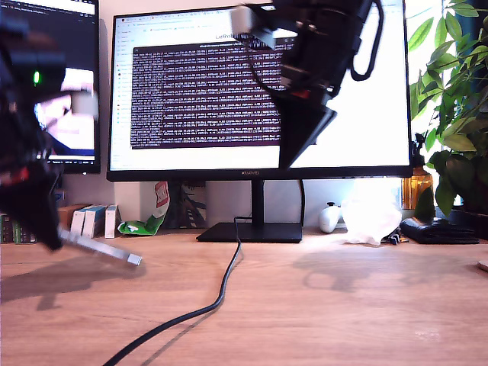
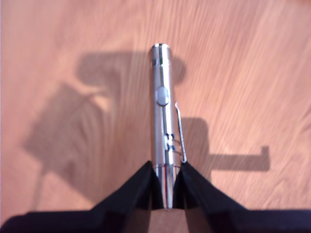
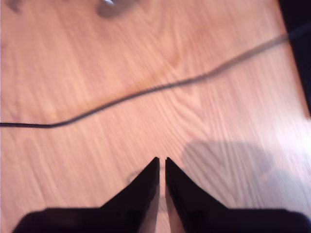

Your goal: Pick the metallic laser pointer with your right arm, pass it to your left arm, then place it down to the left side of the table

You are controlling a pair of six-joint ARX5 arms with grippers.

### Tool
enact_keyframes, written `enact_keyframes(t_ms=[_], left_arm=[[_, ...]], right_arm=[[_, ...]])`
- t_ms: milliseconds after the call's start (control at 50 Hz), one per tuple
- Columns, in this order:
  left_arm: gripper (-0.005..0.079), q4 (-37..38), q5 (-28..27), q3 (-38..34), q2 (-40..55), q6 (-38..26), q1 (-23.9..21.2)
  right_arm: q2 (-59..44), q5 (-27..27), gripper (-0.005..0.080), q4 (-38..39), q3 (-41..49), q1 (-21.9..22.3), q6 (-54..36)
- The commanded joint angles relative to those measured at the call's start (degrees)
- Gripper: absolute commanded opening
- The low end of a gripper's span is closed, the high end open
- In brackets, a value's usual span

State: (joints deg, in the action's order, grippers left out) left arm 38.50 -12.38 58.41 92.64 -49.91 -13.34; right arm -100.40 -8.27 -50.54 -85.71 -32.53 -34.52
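Silver, the metallic laser pointer (image 2: 164, 126) sits clamped by one end in my first gripper (image 2: 165, 187), slanting just above the table (image 1: 320, 305) at the exterior view's left, ready to set down. My second gripper (image 3: 161, 165) hangs high, jaws nearly together, empty.

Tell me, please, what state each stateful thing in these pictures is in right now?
Metallic laser pointer: held by one end, tilted down over the table.
My first gripper: shut on the pointer.
My second gripper: nearly shut, empty, raised.
Monitor: on, showing text.
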Motion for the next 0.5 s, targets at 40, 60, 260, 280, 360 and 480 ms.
enact_keyframes(t_ms=[40, 60, 260, 280, 360, 480], left_arm=[[-0.0024, 1.3, 0.0, 0.0, 2.1, 0.3, 0.6], [-0.0024, 1.5, 0.3, 0.0, 2.5, 0.3, 0.8], [-0.0024, 2.5, 2.8, 0.0, 5.2, 0.4, 2.0], [-0.0024, 2.5, 3.0, 0.0, 5.3, 0.4, 2.0], [-0.0023, 1.9, 4.0, 0.0, 5.3, 0.4, 2.1], [0.0128, 2.2, 4.9, 0.0, 5.3, 0.5, 2.1]], right_arm=[[-0.3, -1.4, -0.0012, 0.6, 0.9, -0.3, 0.0], [-0.3, -1.5, -0.0012, 0.6, 0.9, -0.3, 0.0], [-0.3, -2.3, -0.0012, 1.0, 0.9, -0.3, 0.0], [-0.3, -2.3, -0.0012, 1.0, 0.9, -0.3, 0.0], [-0.3, -2.4, -0.0012, 1.0, 0.9, -0.1, 0.0], [-0.3, -2.4, -0.0012, 1.0, 0.9, 0.4, 0.1]])
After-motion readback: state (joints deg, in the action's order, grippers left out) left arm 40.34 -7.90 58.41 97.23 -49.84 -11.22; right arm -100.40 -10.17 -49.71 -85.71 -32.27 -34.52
